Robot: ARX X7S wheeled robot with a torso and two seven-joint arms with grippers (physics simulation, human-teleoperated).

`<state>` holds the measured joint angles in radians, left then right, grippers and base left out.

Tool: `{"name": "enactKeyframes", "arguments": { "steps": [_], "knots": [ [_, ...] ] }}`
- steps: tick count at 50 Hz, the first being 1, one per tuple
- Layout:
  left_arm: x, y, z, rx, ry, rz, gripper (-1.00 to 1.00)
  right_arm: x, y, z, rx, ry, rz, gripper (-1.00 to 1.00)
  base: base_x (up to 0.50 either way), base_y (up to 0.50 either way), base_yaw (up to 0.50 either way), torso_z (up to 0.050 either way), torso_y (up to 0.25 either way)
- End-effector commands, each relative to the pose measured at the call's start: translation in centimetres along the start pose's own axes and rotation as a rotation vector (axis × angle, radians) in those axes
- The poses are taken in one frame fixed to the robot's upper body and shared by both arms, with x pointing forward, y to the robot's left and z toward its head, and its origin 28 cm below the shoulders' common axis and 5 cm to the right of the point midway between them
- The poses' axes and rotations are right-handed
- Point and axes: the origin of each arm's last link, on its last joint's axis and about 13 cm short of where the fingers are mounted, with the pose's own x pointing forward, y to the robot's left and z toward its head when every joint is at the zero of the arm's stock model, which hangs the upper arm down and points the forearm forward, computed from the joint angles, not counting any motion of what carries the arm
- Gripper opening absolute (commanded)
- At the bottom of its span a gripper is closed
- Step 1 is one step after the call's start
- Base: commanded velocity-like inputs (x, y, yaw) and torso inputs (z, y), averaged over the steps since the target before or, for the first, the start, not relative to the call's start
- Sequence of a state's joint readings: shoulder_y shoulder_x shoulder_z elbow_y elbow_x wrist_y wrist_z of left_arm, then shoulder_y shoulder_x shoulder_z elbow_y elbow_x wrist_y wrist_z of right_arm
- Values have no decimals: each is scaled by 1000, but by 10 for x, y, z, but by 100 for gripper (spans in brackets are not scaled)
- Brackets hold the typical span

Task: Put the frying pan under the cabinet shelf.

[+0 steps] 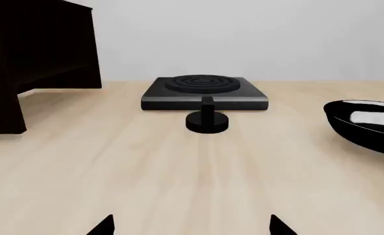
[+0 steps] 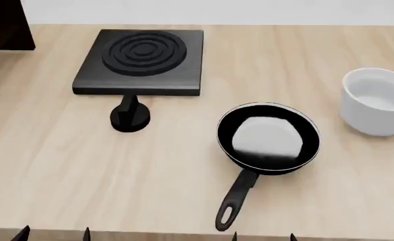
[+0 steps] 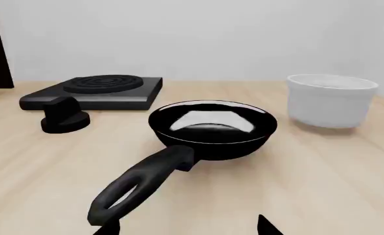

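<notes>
The frying pan (image 2: 269,138) is left ungrasped on the tabletop (image 2: 50,165), handle offered toward the right gripper (image 3: 185,226) (jaws spread wide), the cabinet shelf (image 1: 29,54) being well apart.

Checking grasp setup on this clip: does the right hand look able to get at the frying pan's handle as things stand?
Probably yes. The frying pan has its handle pointing back toward the right hand, whose fingertips are spread open just short of the handle's end, with only bare table around it.
</notes>
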<state>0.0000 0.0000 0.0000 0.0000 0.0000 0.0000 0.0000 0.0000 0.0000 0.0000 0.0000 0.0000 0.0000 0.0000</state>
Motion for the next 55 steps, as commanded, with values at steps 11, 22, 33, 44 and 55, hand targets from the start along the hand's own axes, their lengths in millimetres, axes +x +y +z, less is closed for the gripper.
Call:
{"name": "enactKeyframes", "arguments": {
  "steps": [11, 22, 33, 44, 55],
  "knots": [
    [-95, 20, 11, 18, -180, 98, 100, -36, 10, 24, -70, -84, 34, 100, 0, 0, 0, 5, 2],
    [-113, 22, 30, 19, -205, 41, 100, -56, 7, 42, -115, -125, 9, 100, 0, 0, 0, 50, 24],
    [-113, 22, 39, 67, -231, 48, 100, -54, 5, 53, -143, -139, 5, 100, 0, 0, 0, 50, 23],
    [-117, 23, 52, 79, -242, 28, 100, -54, 3, 66, -174, -152, -5, 100, 0, 0, 0, 50, 24],
    [-114, 22, 66, 107, -239, -15, 100, -52, 0, 80, -208, -137, -14, 100, 0, 0, 0, 50, 24]
  ]
}}
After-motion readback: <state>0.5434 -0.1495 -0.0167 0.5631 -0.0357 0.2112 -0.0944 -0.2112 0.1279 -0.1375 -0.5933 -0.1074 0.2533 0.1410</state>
